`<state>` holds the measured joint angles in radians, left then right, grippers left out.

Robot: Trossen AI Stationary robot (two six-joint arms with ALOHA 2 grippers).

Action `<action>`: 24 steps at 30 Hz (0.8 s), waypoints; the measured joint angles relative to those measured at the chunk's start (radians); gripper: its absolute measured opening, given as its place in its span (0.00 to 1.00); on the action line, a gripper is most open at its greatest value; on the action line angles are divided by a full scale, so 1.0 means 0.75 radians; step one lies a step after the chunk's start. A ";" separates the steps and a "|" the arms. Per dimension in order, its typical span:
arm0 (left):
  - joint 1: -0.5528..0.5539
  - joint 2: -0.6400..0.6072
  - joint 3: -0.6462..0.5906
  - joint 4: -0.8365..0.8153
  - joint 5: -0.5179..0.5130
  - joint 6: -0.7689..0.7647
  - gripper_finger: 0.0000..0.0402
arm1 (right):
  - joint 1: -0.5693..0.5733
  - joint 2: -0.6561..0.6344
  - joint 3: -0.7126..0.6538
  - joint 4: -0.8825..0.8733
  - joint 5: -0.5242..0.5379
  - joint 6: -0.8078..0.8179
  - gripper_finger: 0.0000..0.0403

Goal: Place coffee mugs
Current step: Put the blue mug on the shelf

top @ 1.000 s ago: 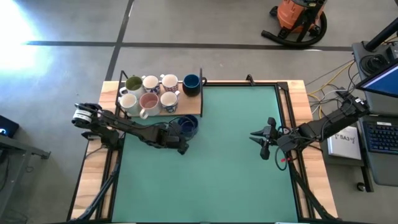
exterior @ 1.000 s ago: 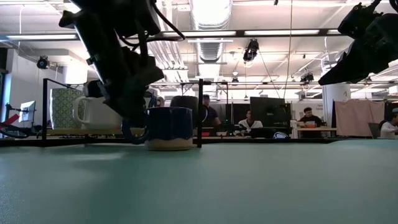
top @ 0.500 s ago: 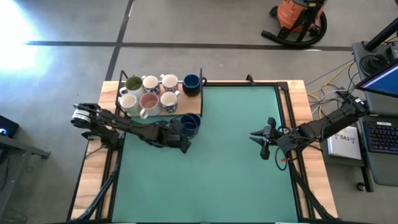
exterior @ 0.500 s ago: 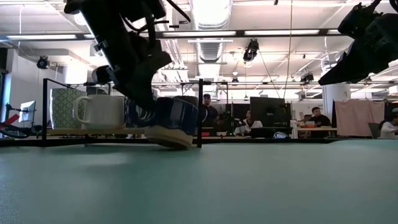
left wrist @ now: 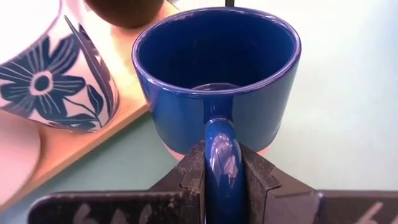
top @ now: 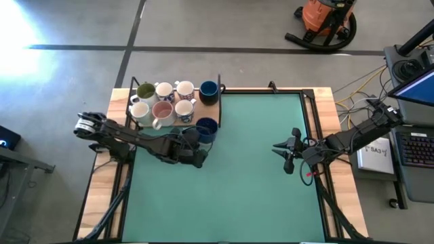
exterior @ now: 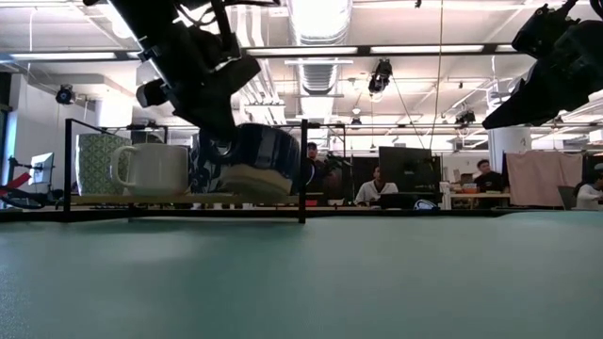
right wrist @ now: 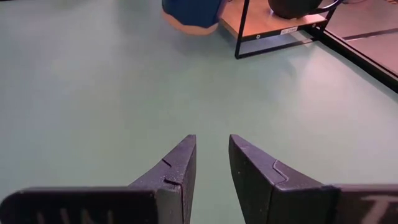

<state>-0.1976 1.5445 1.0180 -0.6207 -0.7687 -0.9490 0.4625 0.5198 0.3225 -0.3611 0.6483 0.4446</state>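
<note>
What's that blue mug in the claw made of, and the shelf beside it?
The blue mug looks like glazed ceramic: glossy highlights on the handle and a bare tan base. The shelf seems light unfinished wood, judging by its pale matte board, on a thin black metal frame.

Lit brightly and evenly from ceiling tubes (exterior: 330,49) overhead. Blown-out white glare on the floor (top: 17,41) at the top-left corner from above. Soft sheen along the green surface (exterior: 377,273) at table height, dark arm silhouetted against the lamps. Sharp highlights on the blue mug (left wrist: 217,81), near fingers (left wrist: 189,171) slightly blurred.
</note>
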 joint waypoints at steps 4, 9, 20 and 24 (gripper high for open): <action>0.000 -0.005 0.001 0.000 -0.040 -0.022 0.09 | 0.000 0.000 0.000 0.000 0.000 0.000 0.21; 0.001 0.004 0.001 0.014 -0.116 -0.039 0.09 | 0.000 0.000 0.000 0.000 0.000 0.000 0.21; 0.021 0.051 -0.015 0.093 -0.228 -0.029 0.09 | -0.001 0.000 0.000 0.000 0.000 0.000 0.21; 0.033 0.093 -0.015 0.096 -0.265 -0.043 0.09 | 0.000 0.000 0.000 0.000 0.000 0.000 0.21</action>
<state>-0.1731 1.6142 1.0065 -0.5484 -0.9676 -0.9812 0.4624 0.5198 0.3225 -0.3612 0.6482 0.4448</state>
